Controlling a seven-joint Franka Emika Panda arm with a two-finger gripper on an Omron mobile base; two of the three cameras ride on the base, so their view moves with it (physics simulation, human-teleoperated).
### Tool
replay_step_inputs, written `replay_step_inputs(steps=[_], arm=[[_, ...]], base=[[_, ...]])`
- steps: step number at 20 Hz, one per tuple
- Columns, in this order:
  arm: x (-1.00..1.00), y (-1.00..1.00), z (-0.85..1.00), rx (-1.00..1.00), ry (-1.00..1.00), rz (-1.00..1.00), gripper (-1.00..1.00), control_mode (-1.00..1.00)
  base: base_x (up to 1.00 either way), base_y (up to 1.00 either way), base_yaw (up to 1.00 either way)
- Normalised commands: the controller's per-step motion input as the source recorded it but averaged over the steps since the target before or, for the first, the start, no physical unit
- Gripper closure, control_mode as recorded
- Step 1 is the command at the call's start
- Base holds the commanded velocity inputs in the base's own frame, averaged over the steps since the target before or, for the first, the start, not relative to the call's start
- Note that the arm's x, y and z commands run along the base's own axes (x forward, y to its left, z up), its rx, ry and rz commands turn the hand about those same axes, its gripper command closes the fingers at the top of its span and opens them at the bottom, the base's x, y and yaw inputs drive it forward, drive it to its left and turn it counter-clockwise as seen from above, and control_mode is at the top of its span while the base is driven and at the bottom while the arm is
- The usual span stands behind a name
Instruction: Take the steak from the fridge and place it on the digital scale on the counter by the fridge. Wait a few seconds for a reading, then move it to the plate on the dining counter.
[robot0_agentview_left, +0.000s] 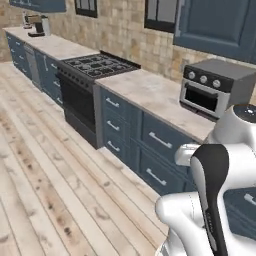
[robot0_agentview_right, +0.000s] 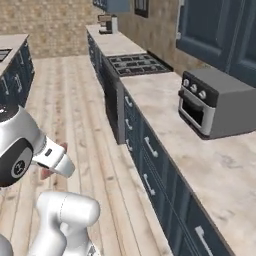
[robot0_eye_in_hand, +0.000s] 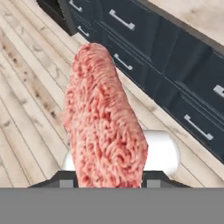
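You can see the steak (robot0_eye_in_hand: 104, 122) standing up between the two dark fingers (robot0_eye_in_hand: 65, 181) of the gripper (robot0_eye_in_hand: 107, 181). The fingers are closed on its bottom end, one on each side. The steak is up in the air over the wood floor (robot0_eye_in_hand: 26, 109), beside the dark blue drawers (robot0_eye_in_hand: 175, 87). The grey band along the bottom of the hand view hides most of the fingers. In the right base view, you can spot just a small red bit of it past the arm's white hand (robot0_agentview_right: 54, 159).
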Motion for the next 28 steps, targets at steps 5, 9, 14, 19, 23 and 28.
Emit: replay_step_inputs(steps=[5, 9, 14, 19, 23, 28], arm=[[0.00, 0.00, 0.00, 0.00, 0.00, 0.00, 1.00, 1.00], [0.00, 0.00, 0.00, 0.00, 0.00, 0.00, 1.00, 1.00], [0.00, 0.00, 0.00, 0.00, 0.00, 0.00, 1.00, 1.00], [0.00, 0.00, 0.00, 0.00, 0.00, 0.00, 1.00, 1.00], [0.00, 0.00, 0.00, 0.00, 0.00, 0.00, 1.00, 1.00], [0.00, 0.00, 0.00, 0.00, 0.00, 0.00, 1.00, 1.00]], base=[[0.29, 0.03, 0.92], [0.84, 0.00, 0.74], [0.87, -0.01, 0.66], [0.88, -0.29, 0.45], [0.70, -0.58, 0.13], [0.60, -0.50, 0.00]])
